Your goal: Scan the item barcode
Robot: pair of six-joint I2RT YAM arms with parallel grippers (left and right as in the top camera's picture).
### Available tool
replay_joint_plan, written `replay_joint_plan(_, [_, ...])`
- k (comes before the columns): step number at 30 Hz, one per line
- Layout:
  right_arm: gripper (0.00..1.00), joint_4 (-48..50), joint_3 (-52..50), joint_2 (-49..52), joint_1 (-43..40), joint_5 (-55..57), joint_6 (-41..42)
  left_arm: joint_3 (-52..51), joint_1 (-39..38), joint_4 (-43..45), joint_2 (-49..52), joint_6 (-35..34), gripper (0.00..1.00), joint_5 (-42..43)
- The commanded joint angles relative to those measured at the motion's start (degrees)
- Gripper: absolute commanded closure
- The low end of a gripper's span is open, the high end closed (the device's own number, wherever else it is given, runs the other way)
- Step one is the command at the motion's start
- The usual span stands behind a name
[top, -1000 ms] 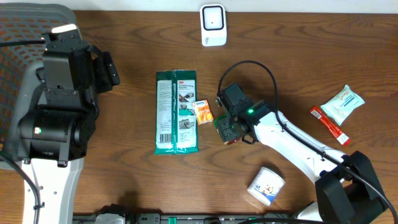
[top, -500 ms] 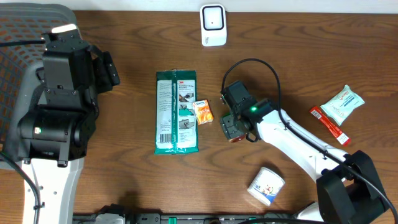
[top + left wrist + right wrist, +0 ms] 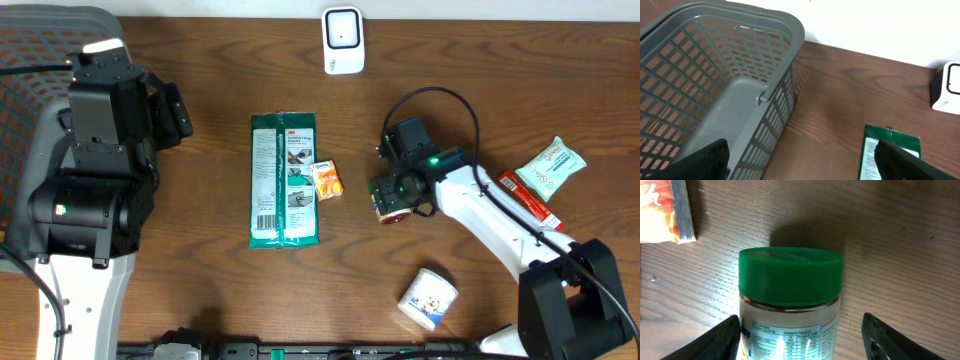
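On the table, released right fingers straddle the jar; left fingers gape.

1. Wide bare surface lies between basket and green pack.
2. Orange packet sits against the pack, leaving no lane.
3. Jar fills most of the right tool's span; a slit shows beside one finger.
4. Surface before the scanner is free.
5. Wipes, red bar and tub flank the right arm.
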Motion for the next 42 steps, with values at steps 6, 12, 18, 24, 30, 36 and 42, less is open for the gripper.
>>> replay_joint_plan(6, [0.26,0.0,2.0,-0.9,-1.7,-12.8,-3.8,0.4,0.1,0.0,0.1,-0.5,0.08,-0.8])
replay_joint_plan(12, [0.27,-0.7,2.3,-3.3,-1.7,-15.5,-4.2,0.4,0.1,0.0,0.1,-0.5,0.08,-0.8])
replay_joint_plan(18, [0.26,0.0,2.3,-4.3,-1.7,-15.1,-4.8,0.4,0.1,0.0,0.1,-0.5,0.08,-0.8])
replay_joint_plan(24, [0.27,-0.5,2.2,-4.0,-0.1,-13.6,-4.5,0.4,0.1,0.0,0.1,-0.5,0.08,-0.8])
replay_joint_plan(30, [0.56,-2.6,2.1,-3.9,0.9,-10.3,-4.5,0.4,0.1,0.0,0.1,-0.5,0.08,-0.8])
replay_joint_plan(36, [0.5,-3.7,1.7,-3.8,1.0,-1.6,-4.6,0.4,0.1,0.0,0.1,-0.5,0.08,-0.8])
replay_joint_plan(42, [0.53,-3.7,1.4,-3.8,1.0,-0.6,-4.6,0.4,0.1,0.0,0.1,-0.5,0.08,-0.8])
